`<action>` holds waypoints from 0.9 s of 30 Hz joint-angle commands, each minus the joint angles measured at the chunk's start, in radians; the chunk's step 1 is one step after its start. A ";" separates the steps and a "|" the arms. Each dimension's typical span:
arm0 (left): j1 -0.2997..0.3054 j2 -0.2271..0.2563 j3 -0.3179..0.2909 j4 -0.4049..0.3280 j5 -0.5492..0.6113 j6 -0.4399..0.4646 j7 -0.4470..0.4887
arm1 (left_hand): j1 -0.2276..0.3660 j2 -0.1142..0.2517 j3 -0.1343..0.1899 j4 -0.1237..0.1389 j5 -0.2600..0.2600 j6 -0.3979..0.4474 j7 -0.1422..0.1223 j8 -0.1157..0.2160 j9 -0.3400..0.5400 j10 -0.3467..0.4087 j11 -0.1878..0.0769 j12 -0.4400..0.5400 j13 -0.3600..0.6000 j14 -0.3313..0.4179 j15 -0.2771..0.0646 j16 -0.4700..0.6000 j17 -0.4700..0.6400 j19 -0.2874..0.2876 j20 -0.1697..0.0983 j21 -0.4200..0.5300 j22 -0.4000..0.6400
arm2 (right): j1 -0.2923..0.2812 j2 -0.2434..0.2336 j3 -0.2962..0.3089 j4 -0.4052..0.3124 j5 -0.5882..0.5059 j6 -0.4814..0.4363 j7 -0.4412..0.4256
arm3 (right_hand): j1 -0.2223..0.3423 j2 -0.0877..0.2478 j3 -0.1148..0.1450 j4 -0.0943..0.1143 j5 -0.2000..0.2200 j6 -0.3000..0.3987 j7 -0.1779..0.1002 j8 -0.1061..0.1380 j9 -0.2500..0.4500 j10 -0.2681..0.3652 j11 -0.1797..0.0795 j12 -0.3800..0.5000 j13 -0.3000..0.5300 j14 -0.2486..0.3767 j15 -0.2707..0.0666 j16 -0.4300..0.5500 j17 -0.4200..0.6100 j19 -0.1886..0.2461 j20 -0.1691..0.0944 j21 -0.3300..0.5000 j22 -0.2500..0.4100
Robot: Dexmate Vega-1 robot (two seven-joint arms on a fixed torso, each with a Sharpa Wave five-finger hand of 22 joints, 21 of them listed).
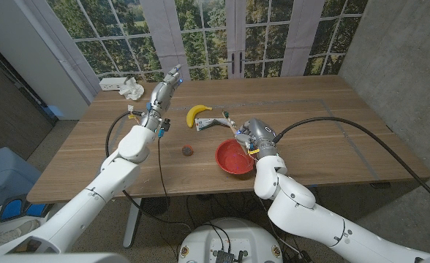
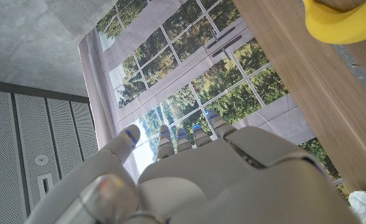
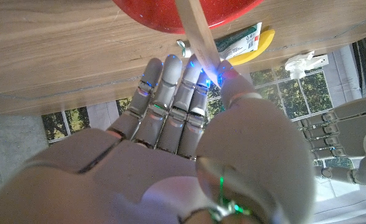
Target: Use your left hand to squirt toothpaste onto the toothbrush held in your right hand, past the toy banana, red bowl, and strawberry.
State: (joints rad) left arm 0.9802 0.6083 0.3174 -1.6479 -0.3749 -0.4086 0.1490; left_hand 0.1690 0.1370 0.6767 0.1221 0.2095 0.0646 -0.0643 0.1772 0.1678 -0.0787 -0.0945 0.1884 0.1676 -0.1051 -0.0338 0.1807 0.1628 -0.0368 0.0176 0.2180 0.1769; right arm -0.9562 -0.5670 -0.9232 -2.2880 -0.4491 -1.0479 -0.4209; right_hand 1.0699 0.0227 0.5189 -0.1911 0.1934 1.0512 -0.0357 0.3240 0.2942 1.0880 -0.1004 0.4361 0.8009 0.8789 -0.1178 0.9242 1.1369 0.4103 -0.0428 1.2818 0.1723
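Note:
My right hand [image 1: 256, 136] pinches a pale toothbrush [image 3: 198, 37] between thumb and fingers; the brush [image 1: 226, 126] reaches toward the toy banana [image 1: 197, 112]. A green and white toothpaste tube [image 3: 239, 45] lies on the table next to the banana [image 3: 265, 40]. Just in front of my right hand stands the red bowl [image 1: 235, 157], with the small strawberry [image 1: 189, 151] to its left. My left hand [image 1: 167, 82] hangs over the table's far left part, fingers straight and apart, holding nothing. It is apart from the tube.
A crumpled white cloth [image 1: 133, 90] and a white power strip [image 1: 112, 84] lie at the table's far left corner. The wooden table [image 1: 325, 124] runs wide to the right. Windows stand behind the far edge. The left hand [image 3: 345, 140] appears in the right wrist view.

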 commanded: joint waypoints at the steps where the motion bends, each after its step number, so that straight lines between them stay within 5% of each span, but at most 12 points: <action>1: -0.002 -0.001 -0.005 0.008 -0.010 0.007 -0.002 | 0.009 0.056 0.009 -0.006 -0.005 -0.005 -0.004 -0.002 0.001 0.000 -0.002 -0.001 0.003 -0.001 -0.057 -0.004 0.003 0.002 0.006 -0.002 -0.001 | 0.038 0.008 -0.041 0.037 0.032 0.010 0.022 | 0.019 0.025 0.024 0.022 0.008 0.000 0.000 -0.003 0.002 0.027 -0.032 -0.001 0.003 0.003 -0.099 0.000 0.009 0.005 -0.002 -0.006 0.002; 11: -0.016 -0.002 -0.005 0.030 -0.013 -0.004 -0.015 | 0.011 0.053 0.013 -0.015 -0.011 -0.007 -0.005 -0.003 0.001 -0.001 -0.002 -0.002 0.003 -0.002 -0.055 -0.005 0.003 0.002 0.007 -0.004 -0.001 | 0.086 0.020 -0.076 0.066 0.049 -0.027 0.053 | 0.018 0.026 0.022 0.023 0.009 0.001 -0.001 -0.004 0.000 0.022 -0.029 -0.004 0.002 0.001 -0.098 -0.005 0.013 0.007 -0.002 -0.008 0.002; 27: -0.042 -0.011 0.000 0.066 -0.012 -0.028 -0.029 | 0.013 0.050 0.017 -0.028 -0.018 -0.008 -0.002 -0.002 0.001 -0.003 0.001 -0.002 0.003 -0.003 -0.053 -0.005 0.003 0.006 0.008 -0.006 0.000 | 0.265 0.025 -0.216 0.086 0.086 -0.243 0.144 | -0.072 -0.009 -0.009 0.045 0.005 -0.104 -0.009 -0.050 -0.008 -0.081 -0.016 -0.058 -0.018 -0.087 -0.085 -0.102 -0.034 -0.022 0.024 -0.032 0.001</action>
State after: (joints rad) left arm 0.9551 0.6028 0.3135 -1.6031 -0.3877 -0.4206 0.1300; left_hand 0.1689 0.1370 0.6913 0.0986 0.1921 0.0608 -0.0680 0.1772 0.1678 -0.0788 -0.0944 0.1887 0.1677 -0.1052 -0.0339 0.1771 0.1630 -0.0316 0.0231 0.2142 0.1771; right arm -0.8026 -0.5477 -1.0526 -2.2163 -0.3941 -1.1533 -0.3275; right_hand 1.0145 0.0415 0.5187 -0.1468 0.1976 0.9619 -0.0432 0.2835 0.2878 1.0144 -0.1204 0.3818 0.7824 0.8034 -0.0927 0.8307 1.1072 0.3937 -0.0261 1.2569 0.1726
